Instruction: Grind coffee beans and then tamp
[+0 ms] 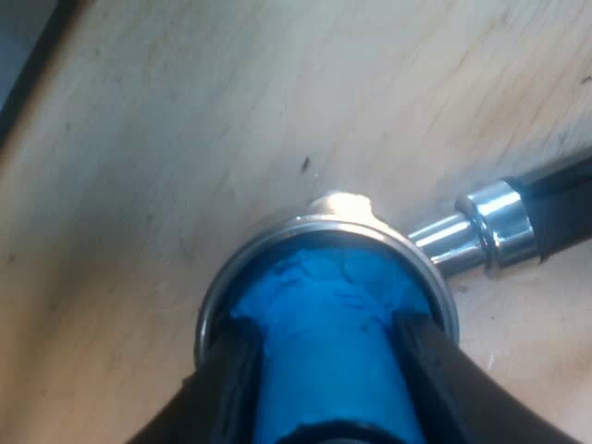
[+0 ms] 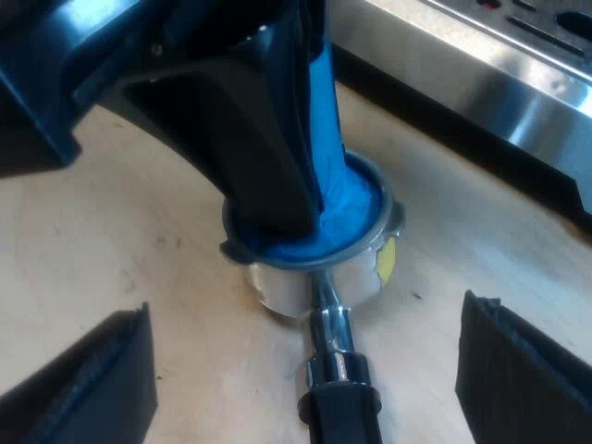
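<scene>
tamper (image 2: 347,208) sitting in holder (image 2: 287,291) on worktop (image 2: 139,259); handle (image 2: 340,407) sticking out at 6 o'clock; espresso machine (image 2: 481,74) standing beyond at 1 o'clock.

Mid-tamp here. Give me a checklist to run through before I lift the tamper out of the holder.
1. The blue tamper is seated in the basket of the metal holder: ok.
2. The left gripper is shut on the tamper: ok.
3. The holder rests on the wooden table: ok.
4. The right gripper braces the handle: not ok. It is open, with one finger on each side, touching nothing.
5. The grounds under the tamper are level: cannot tell, they are hidden.
6. The espresso machine stands apart from the holder: ok.
</scene>
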{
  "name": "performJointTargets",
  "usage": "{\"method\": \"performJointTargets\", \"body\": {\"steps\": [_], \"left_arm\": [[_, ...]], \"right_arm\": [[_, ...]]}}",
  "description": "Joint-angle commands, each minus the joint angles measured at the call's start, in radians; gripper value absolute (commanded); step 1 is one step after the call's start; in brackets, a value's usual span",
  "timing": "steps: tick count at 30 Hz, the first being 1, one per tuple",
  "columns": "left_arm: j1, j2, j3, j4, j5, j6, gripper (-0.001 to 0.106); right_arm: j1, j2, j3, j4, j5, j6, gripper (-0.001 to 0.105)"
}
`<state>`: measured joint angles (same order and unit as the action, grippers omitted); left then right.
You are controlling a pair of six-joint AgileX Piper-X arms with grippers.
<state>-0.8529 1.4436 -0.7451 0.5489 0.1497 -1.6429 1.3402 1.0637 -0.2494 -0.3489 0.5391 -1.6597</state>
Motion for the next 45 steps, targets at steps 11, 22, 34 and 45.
{"method": "performJointTargets", "body": {"steps": [11, 22, 34, 45], "left_arm": [[-0.005, 0.024, 0.008, 0.072, -0.011, -0.008, 0.0], [-0.005, -0.092, -0.122, 0.127, -0.013, -0.004, 0.0], [0.105, -0.251, -0.114, 0.317, -0.042, -0.004, 0.0], [0.348, -0.374, 0.061, 0.339, -0.042, -0.004, 0.0]], "right_arm": [[0.001, 0.003, 0.003, -0.007, 0.002, 0.003, 0.07], [0.001, 0.003, 0.003, -0.007, 0.002, 0.003, 0.07], [0.001, 0.003, -0.039, -0.014, 0.002, -0.03, 0.07], [0.001, 0.005, -0.141, 0.05, -0.039, -0.057, 0.07]]}}
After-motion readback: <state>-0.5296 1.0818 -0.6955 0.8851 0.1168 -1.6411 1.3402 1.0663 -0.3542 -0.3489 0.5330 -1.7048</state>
